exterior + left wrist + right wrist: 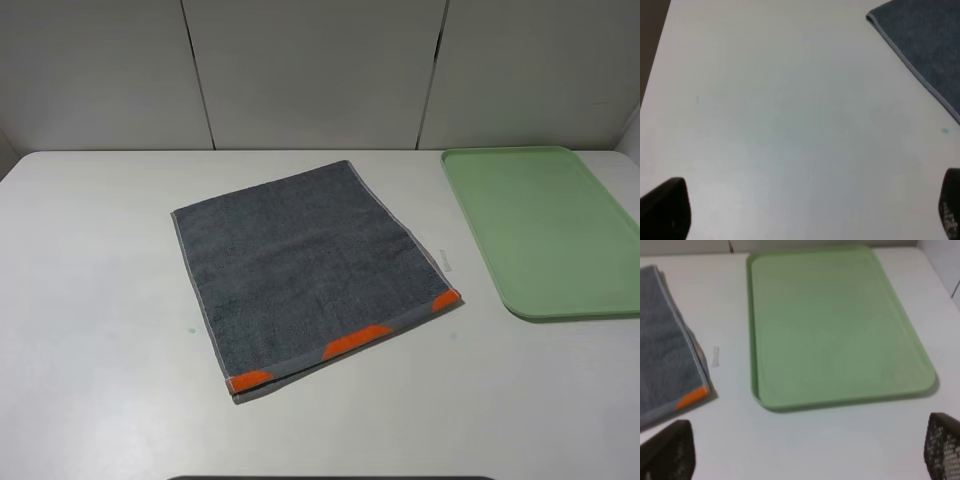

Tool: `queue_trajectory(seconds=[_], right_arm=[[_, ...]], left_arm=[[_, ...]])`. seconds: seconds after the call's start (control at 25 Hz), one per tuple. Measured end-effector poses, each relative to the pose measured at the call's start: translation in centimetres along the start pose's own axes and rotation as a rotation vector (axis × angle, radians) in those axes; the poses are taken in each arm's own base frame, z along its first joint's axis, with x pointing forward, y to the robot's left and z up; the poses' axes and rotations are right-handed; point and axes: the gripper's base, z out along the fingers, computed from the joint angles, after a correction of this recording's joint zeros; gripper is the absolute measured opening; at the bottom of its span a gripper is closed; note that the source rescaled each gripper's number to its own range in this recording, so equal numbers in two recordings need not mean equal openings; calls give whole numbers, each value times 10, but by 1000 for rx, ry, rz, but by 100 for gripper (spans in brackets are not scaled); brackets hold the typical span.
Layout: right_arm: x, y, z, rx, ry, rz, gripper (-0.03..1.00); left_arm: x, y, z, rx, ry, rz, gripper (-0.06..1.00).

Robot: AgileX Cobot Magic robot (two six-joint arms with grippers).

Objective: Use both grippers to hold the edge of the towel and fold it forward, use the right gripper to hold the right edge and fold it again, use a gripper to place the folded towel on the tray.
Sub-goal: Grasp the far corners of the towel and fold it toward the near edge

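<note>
Step one's not begun imo: towel (305, 275) lies flat in the middle of the desk (100, 300) with its orange-patched edge (350, 345) toward the front, tray (545, 235) by the right edge, left gripper (807, 207) and right gripper (805, 447) both wide open and empty, so next each should grab a hem corner.

1. I see the towel (300, 270) as matt, rough terry cloth, dark and fuzzy.
2. The tray (540, 230) looks to me like smooth plastic with a faint sheen.
3. The worktop (90, 300) reads smooth and matt.
</note>
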Motion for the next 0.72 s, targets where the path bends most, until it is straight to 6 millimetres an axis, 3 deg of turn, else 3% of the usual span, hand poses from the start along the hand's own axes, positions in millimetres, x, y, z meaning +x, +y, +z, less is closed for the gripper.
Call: queue_trajectory(seconds=[0.28,0.52,0.72], right_arm=[[-27,2,12,-24,105,-89,100],[-43,6,34,-90,198,-129,100],[-50,16,52,-210,234,-236,100]], left_arm=[[-45,-4,4,-5,111,76,99],[-84,-9,22,0,245,177,98],[-104,-23,39,80,315,311,97]])
